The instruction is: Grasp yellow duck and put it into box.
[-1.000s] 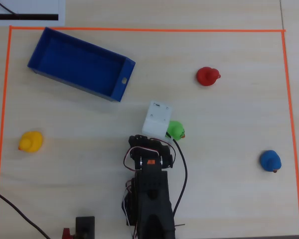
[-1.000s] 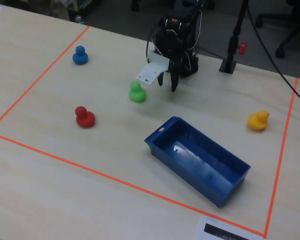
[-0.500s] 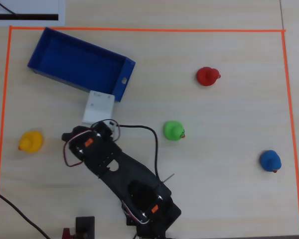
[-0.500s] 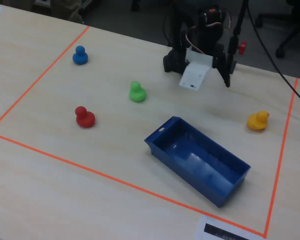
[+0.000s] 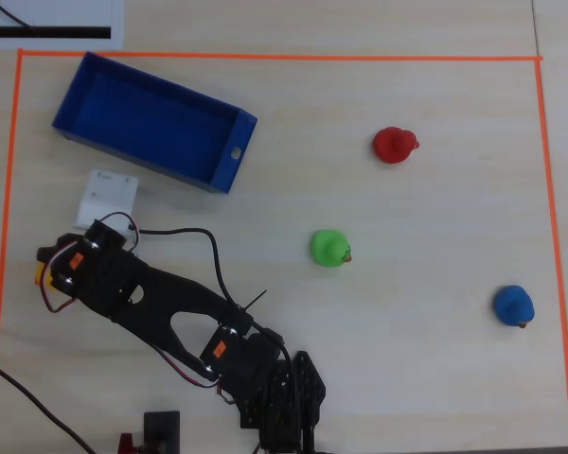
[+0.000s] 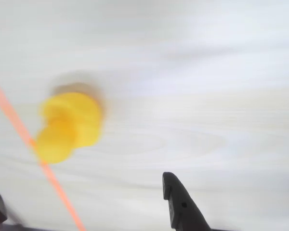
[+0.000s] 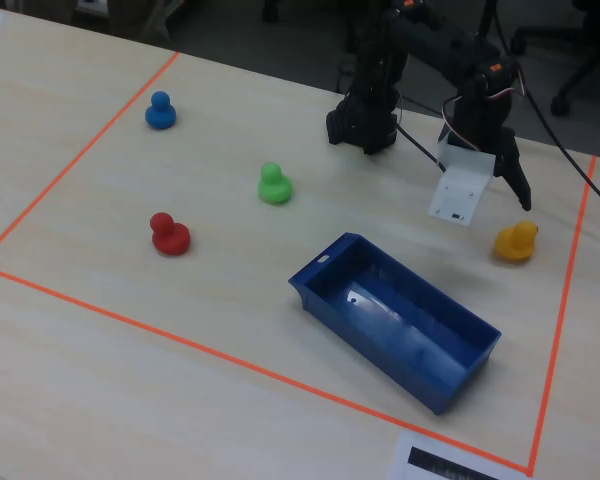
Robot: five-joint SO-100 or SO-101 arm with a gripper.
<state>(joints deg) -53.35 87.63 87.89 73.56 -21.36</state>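
Jaws [image 6: 82,202] spread wide, empty, near yellow duck [image 7: 516,242]; box [image 7: 460,362] apart

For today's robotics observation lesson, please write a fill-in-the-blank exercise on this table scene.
1. The duck nearest the hand is coloured ____.
2. The box is ____ inside.
3. In the fixed view, the green duck stands between the red duck and the ____ duck.
4. The orange tape marks the table in a ____ outline.

Missing words: yellow; empty; blue; rectangular

Even bright light, soft shadows. Wrist view heavily motion-blurred: yellow duck [image 6: 69,126] smeared up-left of the pincer [image 6: 82,204]; overhead and fixed views sharp.
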